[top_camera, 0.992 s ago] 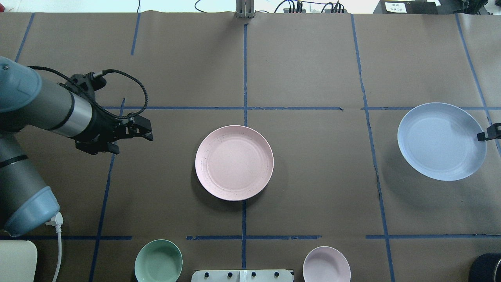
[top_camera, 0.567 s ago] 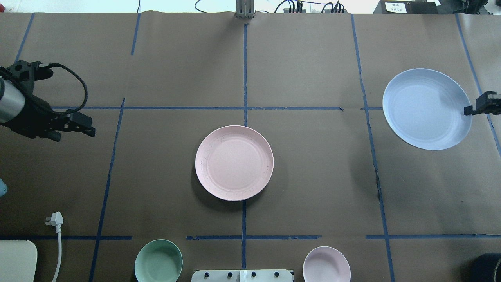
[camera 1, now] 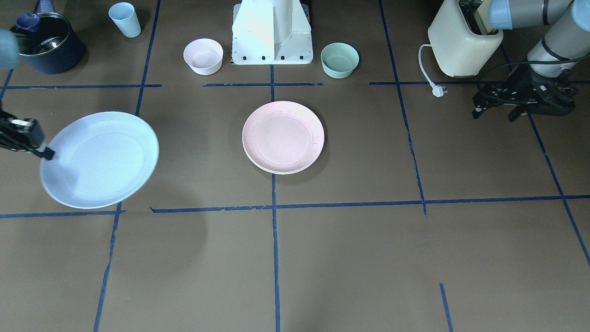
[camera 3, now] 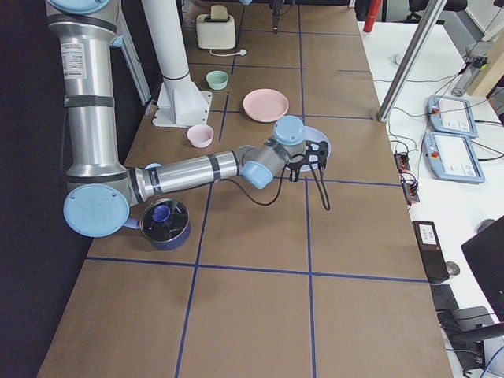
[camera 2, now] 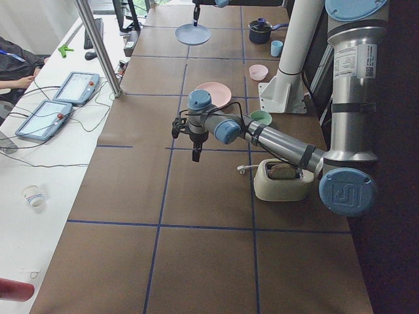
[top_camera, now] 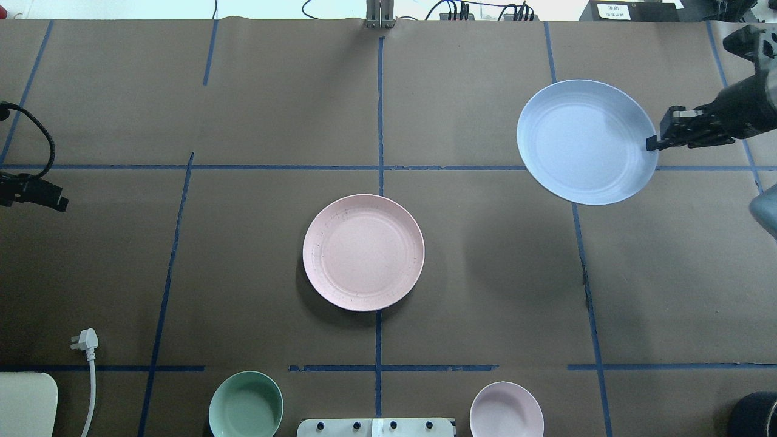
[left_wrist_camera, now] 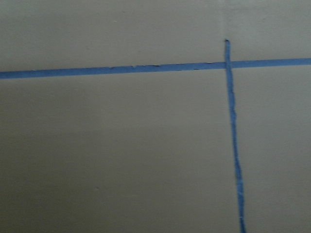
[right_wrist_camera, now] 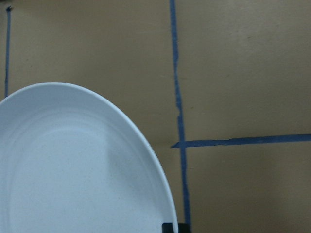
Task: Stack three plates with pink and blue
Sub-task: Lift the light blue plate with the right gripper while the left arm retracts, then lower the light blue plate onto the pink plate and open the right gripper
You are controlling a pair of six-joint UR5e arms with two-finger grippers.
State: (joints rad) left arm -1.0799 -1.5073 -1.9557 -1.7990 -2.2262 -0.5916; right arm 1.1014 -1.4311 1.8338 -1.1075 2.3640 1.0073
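R gripper [top_camera: 651, 144] is pinching blue plate [top_camera: 586, 142] by rim, holding it above table [top_camera: 485, 303]; pink plate [top_camera: 363, 252] lying well apart. L gripper [camera 1: 493, 115] hovering, jaws apart, empty.

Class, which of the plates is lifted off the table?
The pale blue plate, gripped at its rim by the right pincer; the pink plate lies flat on the table.
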